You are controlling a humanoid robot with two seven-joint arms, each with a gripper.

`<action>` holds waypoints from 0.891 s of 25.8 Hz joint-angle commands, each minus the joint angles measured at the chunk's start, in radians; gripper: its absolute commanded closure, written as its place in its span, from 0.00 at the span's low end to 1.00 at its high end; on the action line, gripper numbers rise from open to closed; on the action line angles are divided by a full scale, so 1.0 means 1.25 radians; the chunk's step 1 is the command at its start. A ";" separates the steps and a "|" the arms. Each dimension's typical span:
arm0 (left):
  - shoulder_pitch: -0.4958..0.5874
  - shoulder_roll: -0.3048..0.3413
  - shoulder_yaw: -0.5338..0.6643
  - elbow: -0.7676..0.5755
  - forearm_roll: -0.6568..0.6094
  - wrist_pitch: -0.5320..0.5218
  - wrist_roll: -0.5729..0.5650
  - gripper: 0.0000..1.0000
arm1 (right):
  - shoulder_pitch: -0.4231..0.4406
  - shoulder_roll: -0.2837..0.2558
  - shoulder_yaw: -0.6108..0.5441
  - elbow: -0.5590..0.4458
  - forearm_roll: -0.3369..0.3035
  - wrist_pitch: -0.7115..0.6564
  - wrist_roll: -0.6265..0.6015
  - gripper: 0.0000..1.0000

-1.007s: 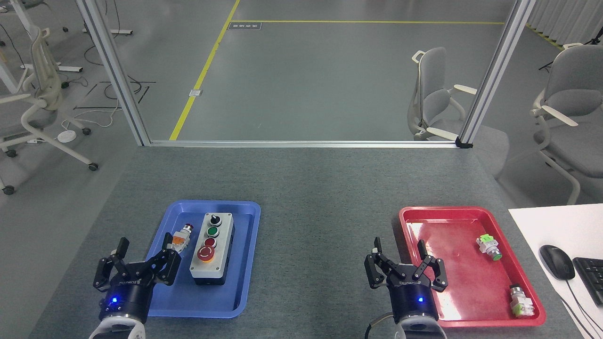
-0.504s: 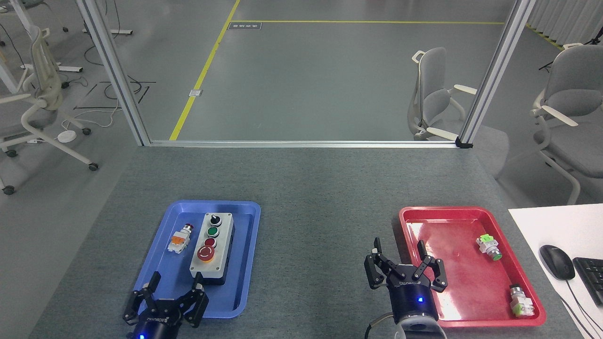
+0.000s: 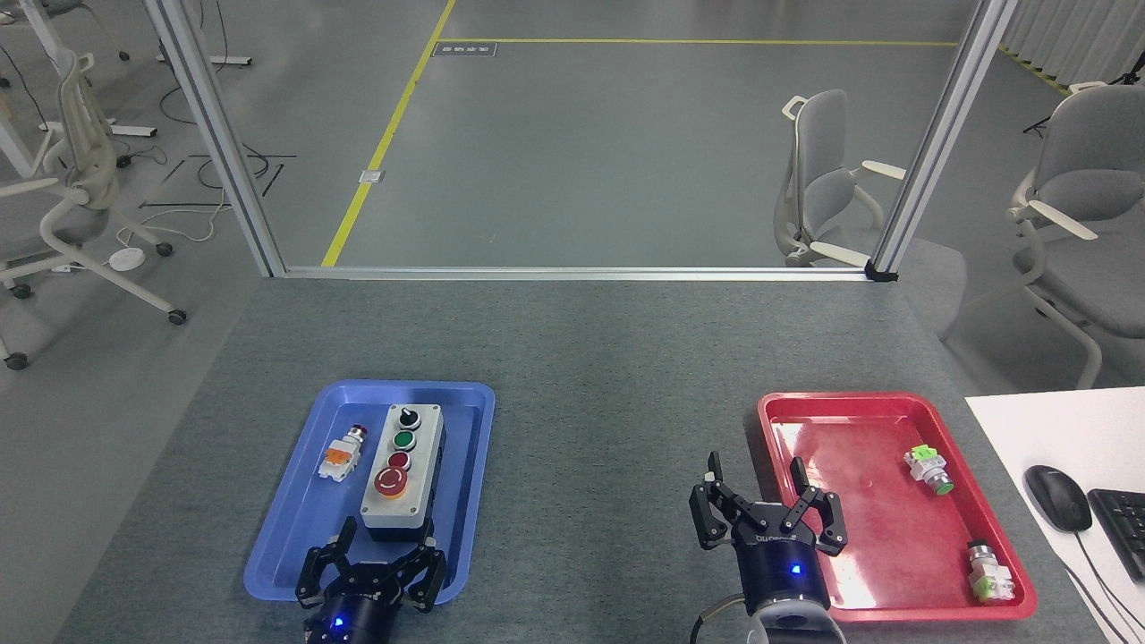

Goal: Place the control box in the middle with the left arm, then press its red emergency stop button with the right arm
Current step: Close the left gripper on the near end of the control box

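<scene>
Lying lengthwise in the blue tray [image 3: 295,537], the control box [image 3: 402,472] sat just beyond the left hand [image 3: 371,572], whose fingers were spread open; the right hand [image 3: 767,517], also open, hung well apart.

A light grey oblong control box [image 3: 402,474] with a black base lies inside a blue plastic tray [image 3: 286,537] on the dark grey speckled felt tabletop [image 3: 590,358]. Its top carries a row of a black knob, a green button, a small red button and the big red mushroom-head emergency stop button [image 3: 391,481] nearest the robot. A small orange-white pushbutton [image 3: 342,453] lies just beside the box in the same tray. The left black clawed gripper [image 3: 373,561] hangs with its claws spread at the tray's near edge, just below the box. The right black clawed gripper [image 3: 767,511] is spread too, beside a red plastic tray [image 3: 859,407] holding two small green-and-white pushbuttons [image 3: 928,470].
</scene>
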 commanded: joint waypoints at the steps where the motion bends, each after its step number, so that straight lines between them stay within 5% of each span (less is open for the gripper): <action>1: -0.016 0.005 0.001 0.040 0.001 0.010 -0.001 0.01 | 0.001 0.000 0.000 0.000 0.000 -0.002 0.000 0.02; 23: -0.166 -0.011 0.006 0.222 0.028 0.023 -0.003 0.01 | 0.001 0.000 0.000 0.000 0.000 -0.002 0.000 0.02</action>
